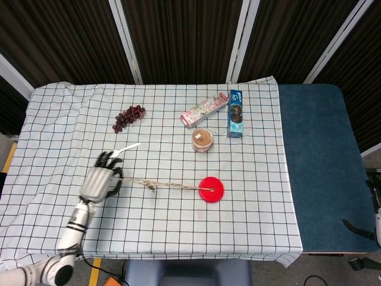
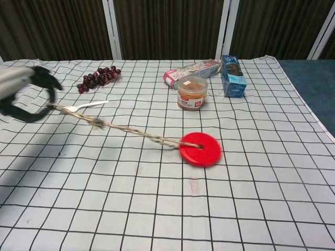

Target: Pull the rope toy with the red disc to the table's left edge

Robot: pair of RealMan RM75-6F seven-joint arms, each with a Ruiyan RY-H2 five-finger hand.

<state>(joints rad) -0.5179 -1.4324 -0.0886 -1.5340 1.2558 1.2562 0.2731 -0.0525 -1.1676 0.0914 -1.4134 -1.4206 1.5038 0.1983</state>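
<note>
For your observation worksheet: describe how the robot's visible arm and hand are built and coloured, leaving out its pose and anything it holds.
The left hand has a light grey, plate-like back and black fingers. Its slim forearm is white to silver with dark bands. In the chest view the hand is motion-blurred, grey with black fingers. No sleeve or readable marking shows.

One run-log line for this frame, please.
left robot hand: holds rope | red disc: mid-table, trailing | left edge: not reached | right robot hand: partly seen, far right

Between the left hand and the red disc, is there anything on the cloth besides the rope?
No. In the head view only the taut rope runs from the left hand to the red disc; the white spoon lies beyond it.
</note>
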